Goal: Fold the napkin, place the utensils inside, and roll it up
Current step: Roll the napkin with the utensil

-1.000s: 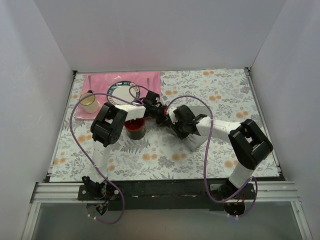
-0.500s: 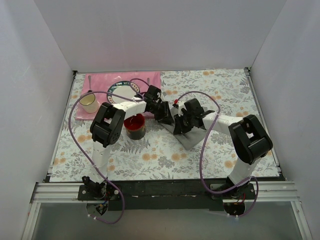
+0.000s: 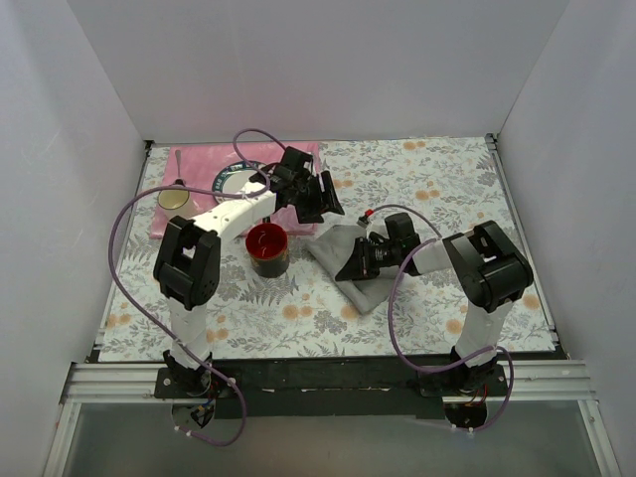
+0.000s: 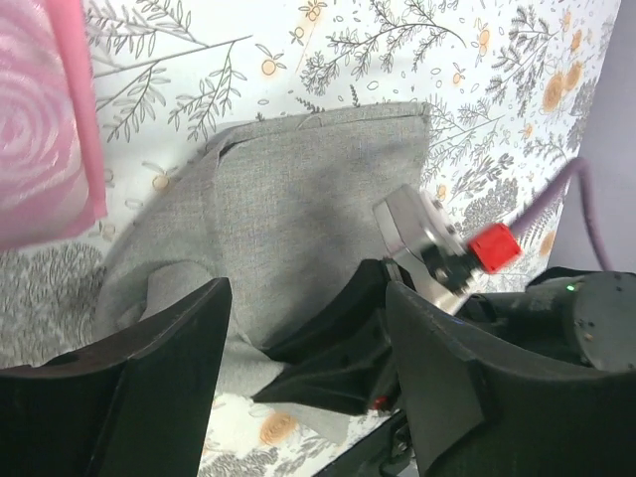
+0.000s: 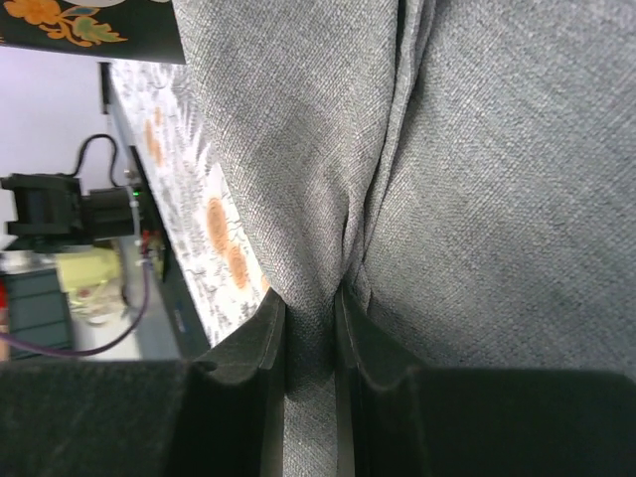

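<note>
The grey napkin (image 3: 343, 248) lies folded and rumpled on the floral tablecloth right of centre. My right gripper (image 3: 354, 266) rests low on its near part and is shut on a pinched fold of the cloth (image 5: 310, 298). My left gripper (image 3: 328, 204) hovers open above the napkin's far left edge (image 4: 298, 199). Nothing is between its fingers (image 4: 159, 378). The right gripper's black fingers (image 4: 338, 358) show below it on the cloth. A slim utensil (image 3: 178, 165) lies on the pink placemat at the far left; its handle is too small to make out.
A dark red mug (image 3: 266, 248) stands just left of the napkin. On the pink placemat (image 3: 199, 159) at the back left sit a plate (image 3: 237, 179) and a small yellow cup (image 3: 175, 200). White walls close three sides. Purple cables loop over both arms.
My left gripper has opened, released the napkin and pulled back toward the far left. The right gripper has shifted a little with its pinch, and the napkin has settled flatter.
</note>
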Controlling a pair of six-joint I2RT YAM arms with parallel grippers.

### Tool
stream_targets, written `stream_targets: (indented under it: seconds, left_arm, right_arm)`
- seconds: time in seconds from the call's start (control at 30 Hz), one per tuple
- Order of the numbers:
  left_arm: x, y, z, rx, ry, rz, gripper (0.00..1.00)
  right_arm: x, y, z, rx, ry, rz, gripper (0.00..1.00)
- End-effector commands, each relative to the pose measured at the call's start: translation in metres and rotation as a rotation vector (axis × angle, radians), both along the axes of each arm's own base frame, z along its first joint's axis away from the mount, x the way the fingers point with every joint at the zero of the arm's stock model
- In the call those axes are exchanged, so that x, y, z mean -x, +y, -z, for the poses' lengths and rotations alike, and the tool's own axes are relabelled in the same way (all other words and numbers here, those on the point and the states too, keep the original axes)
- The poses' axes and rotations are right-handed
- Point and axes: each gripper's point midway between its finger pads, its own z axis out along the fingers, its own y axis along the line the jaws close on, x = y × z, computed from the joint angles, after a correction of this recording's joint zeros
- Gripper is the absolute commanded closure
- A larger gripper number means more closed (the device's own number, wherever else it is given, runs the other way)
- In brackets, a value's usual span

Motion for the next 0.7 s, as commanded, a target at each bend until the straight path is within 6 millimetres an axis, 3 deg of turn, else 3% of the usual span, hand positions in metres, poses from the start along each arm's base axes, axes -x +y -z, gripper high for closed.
stream_targets:
  seconds: [0.0, 0.27, 0.47, 0.67]
  left_arm:
    - [0.021, 0.009, -0.037, -0.055, -0.009, -0.081, 0.38]
    - [0.092, 0.011, -0.001, -0.238, 0.128, -0.135, 0.36]
    - [0.104, 0.02, 0.019, -0.302, 0.199, -0.234, 0.34]
    - [0.09, 0.013, 0.029, -0.317, 0.219, -0.3, 0.36]
  right_arm:
    - [0.033, -0.014, 0.035, 0.053, 0.236, 0.073, 0.99]
    - [0.023, -0.014, 0.032, 0.004, 0.281, 0.188, 0.99]
    - [0.019, -0.016, 0.031, 0.011, 0.259, 0.205, 0.99]
    - [0.015, -0.018, 0.028, 0.031, 0.218, 0.202, 0.99]
